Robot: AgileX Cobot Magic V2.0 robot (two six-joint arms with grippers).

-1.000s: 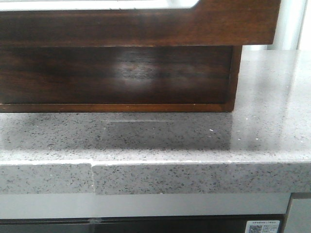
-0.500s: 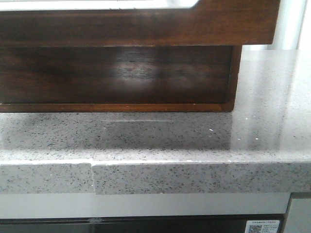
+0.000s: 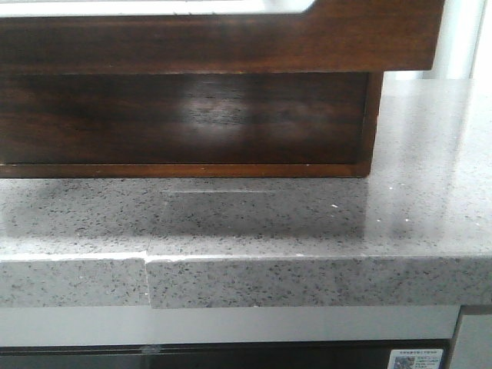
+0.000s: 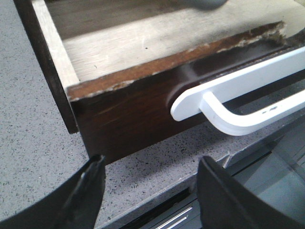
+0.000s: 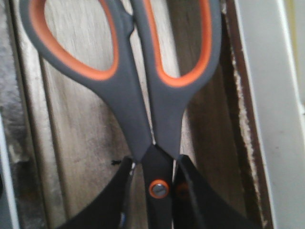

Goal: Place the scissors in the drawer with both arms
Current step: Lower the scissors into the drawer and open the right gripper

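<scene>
Scissors [image 5: 143,95] pinched at pivot in right tool [image 5: 155,191], over open drawer [image 5: 71,157]

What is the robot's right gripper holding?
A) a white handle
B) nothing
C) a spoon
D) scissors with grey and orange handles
D: in the right wrist view, the right gripper is closed on the scissors near their pivot screw, above the wooden floor of the open drawer.

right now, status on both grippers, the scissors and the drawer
Left gripper open, empty, near the white handle. Right gripper shut on scissors, over the drawer interior. Drawer pulled open. No obstruction visible inside.
</scene>
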